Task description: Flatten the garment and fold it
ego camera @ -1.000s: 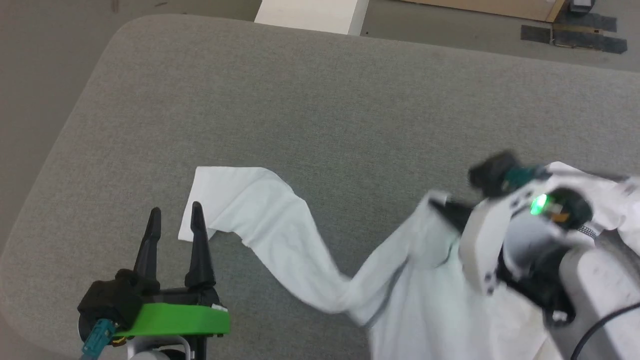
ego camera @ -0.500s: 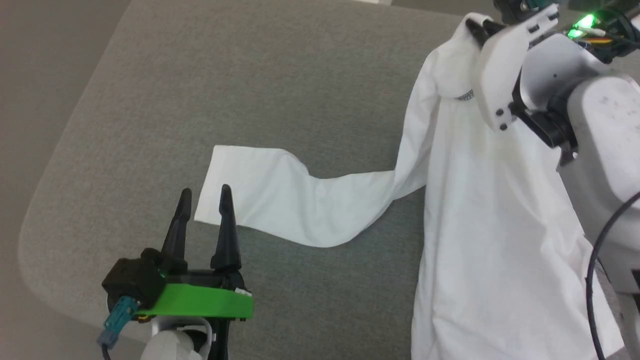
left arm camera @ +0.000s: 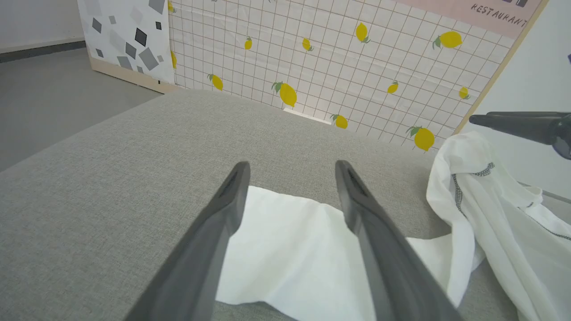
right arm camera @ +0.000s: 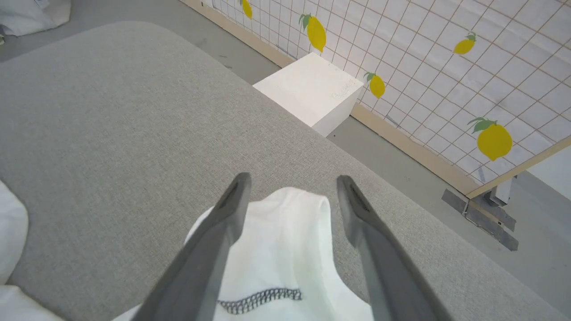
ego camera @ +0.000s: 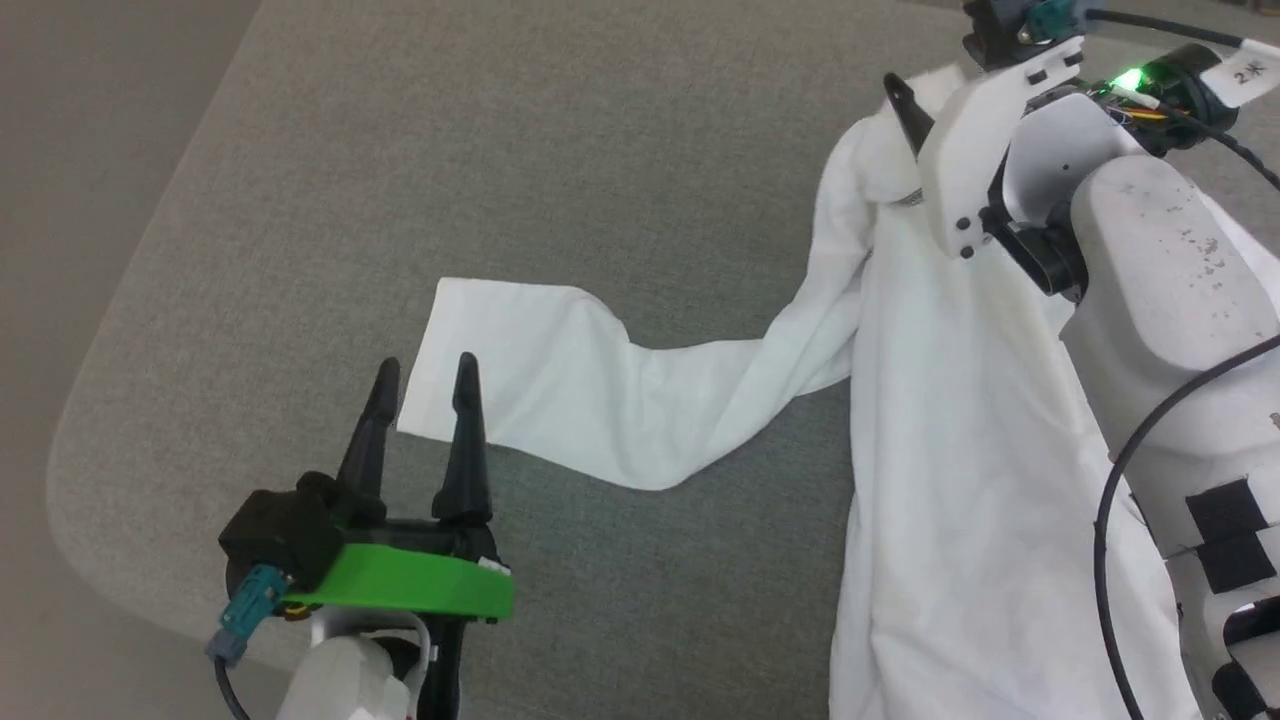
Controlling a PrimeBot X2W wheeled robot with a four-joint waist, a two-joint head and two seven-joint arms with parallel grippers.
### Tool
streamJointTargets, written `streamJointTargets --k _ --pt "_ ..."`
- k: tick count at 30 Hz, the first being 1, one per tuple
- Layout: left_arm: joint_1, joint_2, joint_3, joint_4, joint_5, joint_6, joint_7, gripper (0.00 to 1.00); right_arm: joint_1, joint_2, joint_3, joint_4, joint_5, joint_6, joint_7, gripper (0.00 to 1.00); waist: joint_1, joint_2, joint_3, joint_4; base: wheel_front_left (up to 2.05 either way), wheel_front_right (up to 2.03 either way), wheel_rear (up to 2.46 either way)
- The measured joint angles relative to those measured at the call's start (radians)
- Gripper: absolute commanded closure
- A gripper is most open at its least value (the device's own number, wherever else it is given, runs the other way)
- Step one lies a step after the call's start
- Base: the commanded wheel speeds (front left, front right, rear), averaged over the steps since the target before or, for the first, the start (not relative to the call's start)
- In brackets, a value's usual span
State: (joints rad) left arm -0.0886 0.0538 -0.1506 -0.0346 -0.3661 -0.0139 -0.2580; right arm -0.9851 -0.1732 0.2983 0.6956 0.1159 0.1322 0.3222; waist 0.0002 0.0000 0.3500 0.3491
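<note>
Spreading the white, thin long-sleeved shirt (ego camera: 960, 430) flat on the grey fabric-covered table (ego camera: 600, 150).
Over the sleeve cuff (ego camera: 480, 330) hovers the left two-fingered dark gripper (ego camera: 425, 365), fingers apart; the right gripper (right arm camera: 292, 178) straddles the bunched shoulder, fingers likewise apart. Pinching both ends low and drawing them apart evenly should clear the twist.

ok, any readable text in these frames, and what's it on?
"RESTAURANT": on the pink sign above the lemon-print panel, left wrist view.
"2" followed by a mark I can't make out: on the white cable tag, head view.
Faint marks on the white box, right wrist view: too faint to read.
</note>
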Motion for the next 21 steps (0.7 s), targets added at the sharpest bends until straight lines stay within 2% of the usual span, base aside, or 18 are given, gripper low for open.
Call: streamJointTargets --k 5,8,11,14,17,19,21 --pt "0.021 0.0 0.038 -0.002 0.038 -0.004 0.0 0.0 0.031 -0.027 -0.002 -0.094 0.07 0.0 -0.043 0.0 -0.0001 0.0 -0.045 -0.032 0.0 0.0 0.0" --pt "0.056 0.0 0.062 -0.01 0.057 -0.012 0.0 0.0 0.13 -0.066 -0.054 -0.232 0.088 0.0 -0.058 0.0 -0.0001 0.0 -0.077 -0.067 0.0 0.0 0.0" --pt "0.085 0.0 0.083 -0.02 0.081 -0.016 0.0 0.0 0.285 -0.077 -0.143 -0.405 0.084 0.0 -0.06 0.0 -0.0002 0.0 -0.104 -0.103 0.0 0.0 0.0" --pt "0.109 0.0 0.099 -0.035 0.086 -0.022 0.0 0.0 0.482 -0.045 -0.247 -0.605 0.039 0.0 -0.068 0.0 -0.0002 0.0 -0.127 -0.141 0.0 0.0 0.0" --pt "0.131 0.0 0.11 -0.046 0.086 -0.029 0.0 0.0 0.709 0.05 -0.353 -0.799 -0.023 0.0 -0.083 0.0 -0.0002 0.0 -0.148 -0.182 0.0 0.0 0.0" --pt "0.147 0.0 0.11 -0.051 0.086 -0.03 0.0 0.0 0.841 0.099 -0.388 -0.892 -0.058 0.0 -0.098 0.0 -0.0002 0.0 -0.159 -0.205 0.0 0.0 0.0" --pt "0.163 0.0 0.111 -0.058 0.086 -0.03 0.0 0.0 0.954 0.122 -0.428 -0.954 -0.063 0.0 -0.124 0.0 -0.0002 0.0 -0.169 -0.227 0.0 0.0 0.0"
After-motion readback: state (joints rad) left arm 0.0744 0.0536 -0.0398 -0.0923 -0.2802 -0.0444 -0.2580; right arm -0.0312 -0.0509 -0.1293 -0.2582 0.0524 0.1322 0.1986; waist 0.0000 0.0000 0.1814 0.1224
